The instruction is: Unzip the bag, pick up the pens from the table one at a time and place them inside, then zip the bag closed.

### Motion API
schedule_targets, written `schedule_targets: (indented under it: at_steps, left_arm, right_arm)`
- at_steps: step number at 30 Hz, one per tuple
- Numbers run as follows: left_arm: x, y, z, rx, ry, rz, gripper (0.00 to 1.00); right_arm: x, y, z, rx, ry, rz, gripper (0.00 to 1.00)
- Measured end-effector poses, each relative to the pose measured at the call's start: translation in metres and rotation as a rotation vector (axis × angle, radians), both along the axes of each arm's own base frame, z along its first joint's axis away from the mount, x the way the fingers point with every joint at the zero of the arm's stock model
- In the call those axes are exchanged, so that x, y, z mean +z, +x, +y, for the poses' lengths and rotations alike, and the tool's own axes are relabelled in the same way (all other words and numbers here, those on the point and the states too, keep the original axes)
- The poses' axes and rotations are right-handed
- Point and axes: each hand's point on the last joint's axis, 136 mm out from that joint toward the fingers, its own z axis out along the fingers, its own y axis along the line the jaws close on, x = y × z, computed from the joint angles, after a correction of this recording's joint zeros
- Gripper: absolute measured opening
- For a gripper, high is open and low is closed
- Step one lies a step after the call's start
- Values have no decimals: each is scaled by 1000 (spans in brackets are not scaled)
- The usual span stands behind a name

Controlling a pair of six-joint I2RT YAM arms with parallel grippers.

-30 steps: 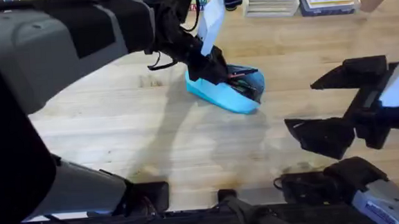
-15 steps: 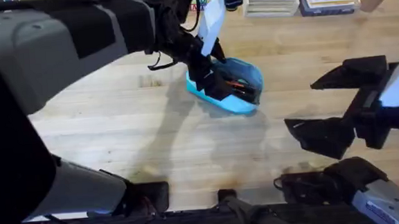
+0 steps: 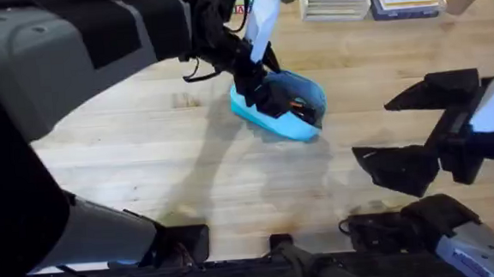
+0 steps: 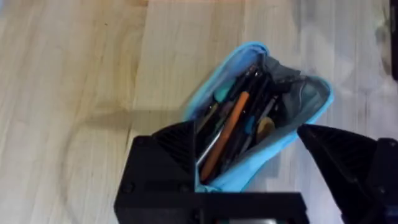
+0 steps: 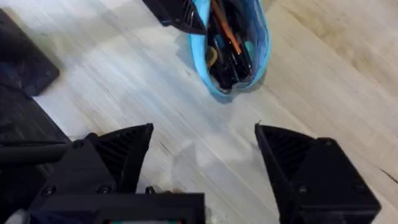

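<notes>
Unzipped bag (image 3: 281, 109) lies upper centre of the overhead frame on the bench (image 3: 145, 153), pens (image 4: 227, 134) inside. Left gripper (image 4: 249, 149) straddles its near end, fingers spread. Right gripper (image 5: 202, 146) hovers lower right, fingers spread, empty.

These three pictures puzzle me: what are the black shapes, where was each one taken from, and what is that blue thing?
They show one moment from three cameras. One looks down from above the table; the other two ride on the wrists of two robot arms. The black wedges are each arm's two fingers. The left gripper is open, its fingers straddling one end of the light blue bag, which lies unzipped on the wood with the pens inside, one of them orange. The right gripper hangs open over bare wood, short of the bag, holding nothing.
</notes>
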Motion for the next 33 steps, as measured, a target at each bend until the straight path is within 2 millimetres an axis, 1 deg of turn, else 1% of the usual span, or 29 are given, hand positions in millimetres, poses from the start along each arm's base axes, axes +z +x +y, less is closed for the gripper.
schedule_targets:
  at_steps: [3,7,12,15,18,22,26,33]
  left_arm:
    - [13,8,-3,26,-16,-8,992]
    - [36,16,-4,49,-42,-52,992]
    - [70,16,3,79,-54,-147,992]
    - [85,12,11,103,-45,-187,992]
    - [95,8,23,135,-24,-207,992]
    - [102,3,44,187,6,-202,992]
    - [105,-3,69,249,36,-169,992]
    - [103,-7,117,388,87,-89,992]
  right_arm:
    - [0,0,0,0,0,0,998]
    - [0,0,0,0,0,0,998]
    - [0,0,0,0,0,0,998]
    - [0,0,0,0,0,0,998]
    - [0,0,0,0,0,0,998]
    - [0,0,0,0,0,0,998]
    - [0,0,0,0,0,0,998]
    - [0,0,0,0,0,0,998]
